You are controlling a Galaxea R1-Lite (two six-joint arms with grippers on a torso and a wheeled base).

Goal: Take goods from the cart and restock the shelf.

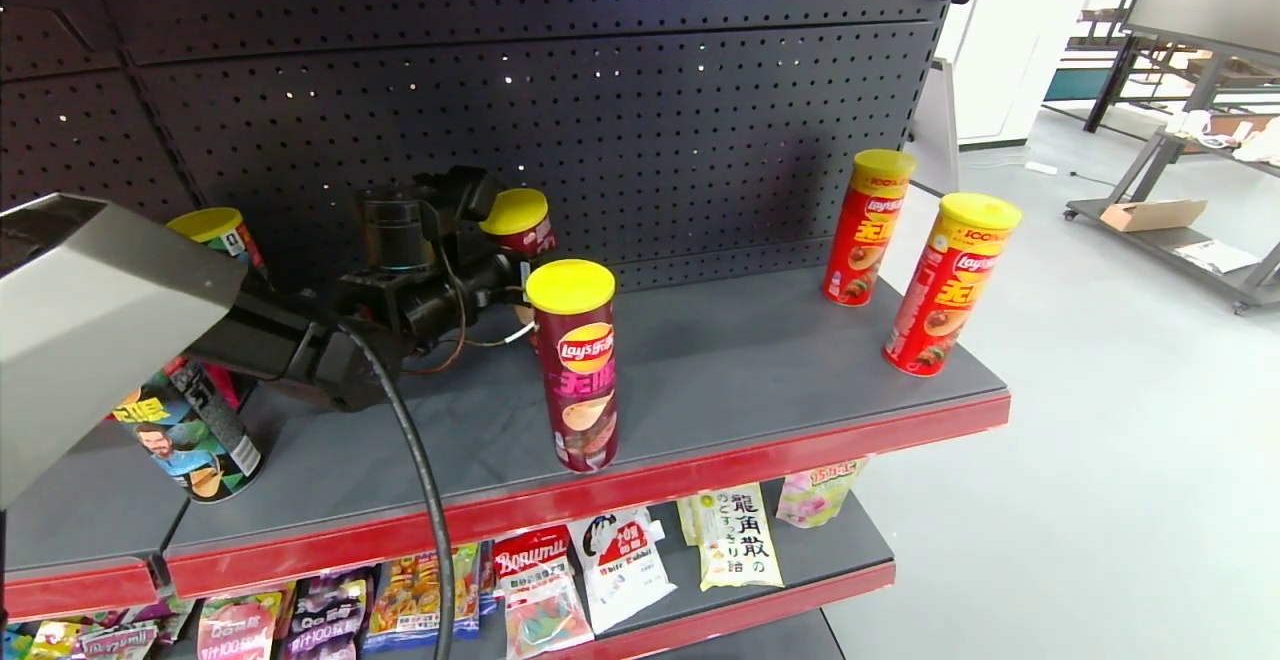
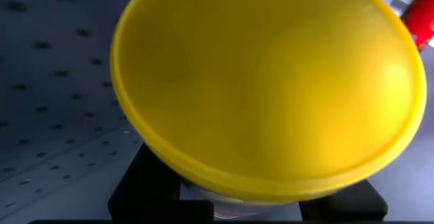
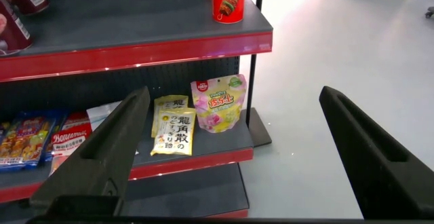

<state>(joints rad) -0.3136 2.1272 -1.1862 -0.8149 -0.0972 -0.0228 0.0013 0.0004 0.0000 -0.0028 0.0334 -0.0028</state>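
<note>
My left gripper (image 1: pixel 512 283) is over the grey upper shelf (image 1: pixel 760 370), near the pegboard back wall, shut on a maroon chip can (image 1: pixel 520 222) with a yellow lid (image 2: pixel 271 81). Its black fingers (image 2: pixel 146 191) flank the can below the lid. The can's base is hidden behind a second maroon can (image 1: pixel 578 370) that stands upright near the shelf's front edge. Two red cans (image 1: pixel 866 226) (image 1: pixel 950 285) stand upright at the shelf's right end. My right gripper (image 3: pixel 237 163) hangs open with nothing in it, low down in front of the lower shelf.
Two more cans (image 1: pixel 212 230) (image 1: pixel 190 435) stand at the left behind my arm. Snack bags (image 1: pixel 730 537) (image 3: pixel 218 102) lie on the lower shelf (image 3: pixel 203 159). Bare shelf lies between the maroon and red cans. Open floor is to the right.
</note>
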